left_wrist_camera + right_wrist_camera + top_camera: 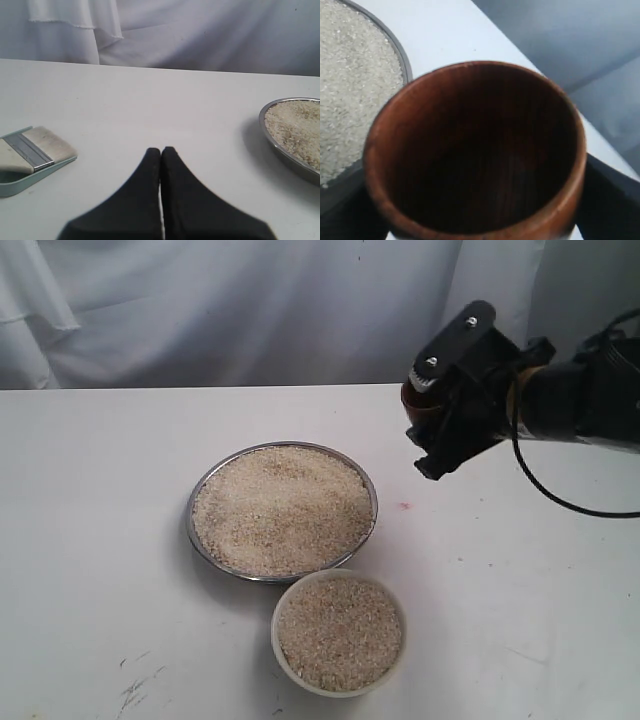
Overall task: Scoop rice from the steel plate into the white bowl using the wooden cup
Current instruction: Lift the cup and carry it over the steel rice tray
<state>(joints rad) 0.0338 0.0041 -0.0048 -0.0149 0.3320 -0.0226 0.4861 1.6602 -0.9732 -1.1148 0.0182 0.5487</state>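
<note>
The steel plate (pixel 196 502) sits mid-table, heaped with rice (pixel 282 508). Just in front of it stands the white bowl (pixel 277 640), also filled with rice (pixel 339 632). My right gripper (pixel 432 418) hangs above the table to the right of the plate, shut on the wooden cup (pixel 413 398). In the right wrist view the cup (pixel 475 150) fills the picture and its dark inside is empty; the plate's rim (pixel 402 55) lies beyond it. My left gripper (pixel 161 150) is shut on nothing, well above the table, with the plate's edge (pixel 265 132) off to one side.
A blue-green tray (pixel 35 150) with a beige, grey-banded thing in it lies on the white table (pixel 100 490) near my left gripper. A white cloth backdrop (pixel 250 310) hangs behind the table. A black cable (pixel 540 485) loops under the right arm.
</note>
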